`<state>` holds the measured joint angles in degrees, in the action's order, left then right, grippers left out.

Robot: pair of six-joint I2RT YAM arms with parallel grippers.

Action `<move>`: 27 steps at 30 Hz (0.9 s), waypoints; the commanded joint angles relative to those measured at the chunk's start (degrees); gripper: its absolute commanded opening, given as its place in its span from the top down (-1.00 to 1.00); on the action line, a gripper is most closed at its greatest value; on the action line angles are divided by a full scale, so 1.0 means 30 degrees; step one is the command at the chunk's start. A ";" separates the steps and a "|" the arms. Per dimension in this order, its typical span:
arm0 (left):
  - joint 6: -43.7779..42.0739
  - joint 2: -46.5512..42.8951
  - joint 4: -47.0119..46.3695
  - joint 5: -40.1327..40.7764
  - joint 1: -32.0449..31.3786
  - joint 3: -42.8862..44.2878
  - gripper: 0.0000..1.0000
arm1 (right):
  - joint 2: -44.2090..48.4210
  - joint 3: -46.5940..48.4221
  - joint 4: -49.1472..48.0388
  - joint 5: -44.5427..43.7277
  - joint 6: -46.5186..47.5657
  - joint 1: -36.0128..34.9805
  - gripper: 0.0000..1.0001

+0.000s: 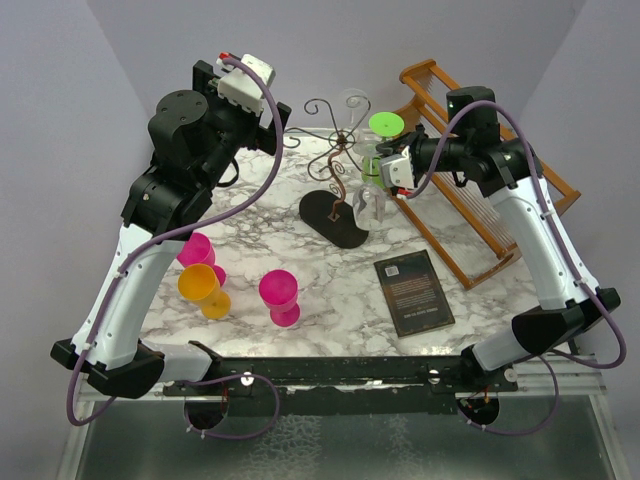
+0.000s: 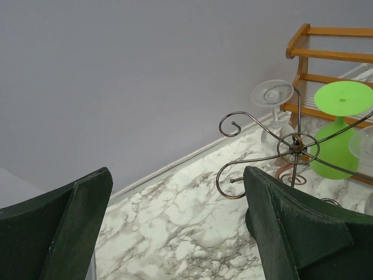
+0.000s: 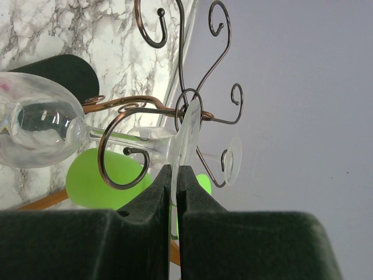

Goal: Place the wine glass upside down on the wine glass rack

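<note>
The wine glass rack (image 1: 337, 160) is a thin dark wire stand with curled arms on a black oval base (image 1: 335, 220). My right gripper (image 3: 176, 175) is shut on the foot (image 3: 187, 131) of a clear wine glass (image 3: 35, 125). The glass's stem lies inside a curled arm of the rack, with its bowl toward the table. In the top view, the right gripper (image 1: 393, 175) is at the rack's right side with the bowl (image 1: 378, 205) below it. A green glass (image 1: 385, 125) and another clear glass (image 1: 352, 102) hang upside down on the rack. My left gripper (image 2: 175, 227) is open and empty, raised left of the rack (image 2: 297, 146).
A wooden slatted dish rack (image 1: 480, 190) stands behind and right of the right gripper. A black book (image 1: 413, 292) lies front right. Two pink glasses (image 1: 280, 297) (image 1: 195, 250) and an orange glass (image 1: 202, 288) sit front left.
</note>
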<state>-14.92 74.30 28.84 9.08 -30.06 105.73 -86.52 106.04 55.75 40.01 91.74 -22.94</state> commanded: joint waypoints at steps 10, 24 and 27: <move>-0.0047 -0.0159 -0.0336 -0.0116 0.0120 0.0311 -0.97 | 0.1225 -0.0451 -0.0184 0.0185 -0.0578 -0.0164 0.99; -0.0057 -0.0293 -0.0269 -0.0280 0.0155 0.0088 -0.97 | 0.2063 -0.1683 -0.0760 -0.1424 -0.1045 -0.0147 0.98; -0.0081 -0.0276 -0.0275 -0.0281 0.0148 0.0109 -0.97 | 0.2149 -0.1922 -0.1022 -0.1799 -0.1115 -0.0147 0.98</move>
<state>-14.94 74.28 28.84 9.06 -29.95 105.73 -82.26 100.86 55.77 37.17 89.67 -22.94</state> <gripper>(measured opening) 0.983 0.037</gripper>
